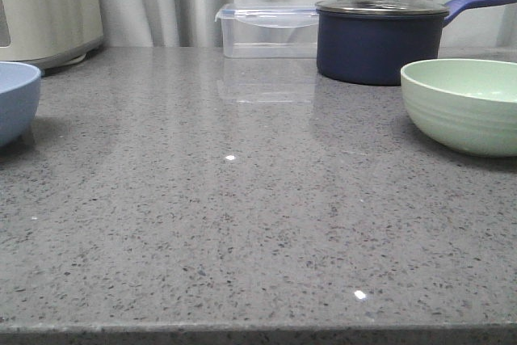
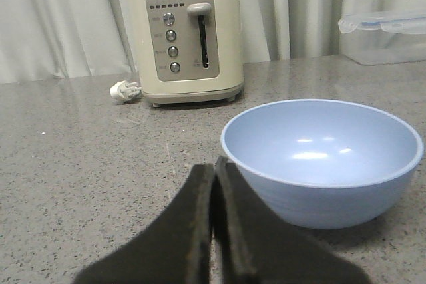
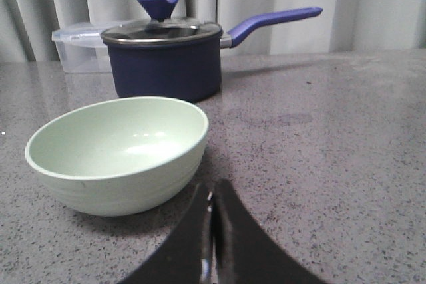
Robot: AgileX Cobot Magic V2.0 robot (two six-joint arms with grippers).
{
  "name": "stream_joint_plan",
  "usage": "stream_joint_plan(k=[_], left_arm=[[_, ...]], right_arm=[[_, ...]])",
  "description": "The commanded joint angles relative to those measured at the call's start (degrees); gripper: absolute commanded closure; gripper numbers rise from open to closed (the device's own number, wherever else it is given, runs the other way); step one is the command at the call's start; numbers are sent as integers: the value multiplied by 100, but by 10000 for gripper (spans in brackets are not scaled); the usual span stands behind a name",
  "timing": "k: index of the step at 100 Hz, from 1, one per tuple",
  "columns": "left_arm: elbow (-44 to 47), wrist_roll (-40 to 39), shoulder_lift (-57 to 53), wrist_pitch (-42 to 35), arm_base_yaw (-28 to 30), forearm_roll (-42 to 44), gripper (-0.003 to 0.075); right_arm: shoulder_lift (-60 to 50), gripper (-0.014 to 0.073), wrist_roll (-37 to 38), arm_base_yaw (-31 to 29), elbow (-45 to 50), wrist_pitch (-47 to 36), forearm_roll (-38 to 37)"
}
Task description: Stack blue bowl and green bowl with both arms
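You had the blue bowl (image 1: 16, 103) at far left of the counter (image 1: 242, 224), green bowl (image 1: 464, 107) far right, well apart. Left gripper (image 2: 214, 164) & right gripper (image 3: 212, 194) both clenched, holding nothing, each just beside its bowl.

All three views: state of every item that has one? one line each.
blue bowl: upright, empty, on the counter
green bowl: upright, empty, on the counter
navy pot: glass lid on
clear plastic box: lid on, looks empty
toaster: lever up
left gripper: shut, holding nothing
right gripper: shut, holding nothing
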Motion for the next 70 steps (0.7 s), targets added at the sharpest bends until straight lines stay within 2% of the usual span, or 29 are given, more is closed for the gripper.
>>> stream_joint_plan(k=[1,21,44,70], left_arm=[[-463,-2,-8,-168,12,-62,741],[-1335,-2,631,165,12,-62,741],[-2124,-2,1584,309,12,-457,741],[-2617,-2,2412,361,12,-470,740]], right_arm=[[230,657,-15,-34,-513,4,-97],[1023,665,-15,-34,-1366,934,-97],[1975,665,-15,-34,-2171,1163,-97],[2795,661,-15,-34,-2677,1550,-92]])
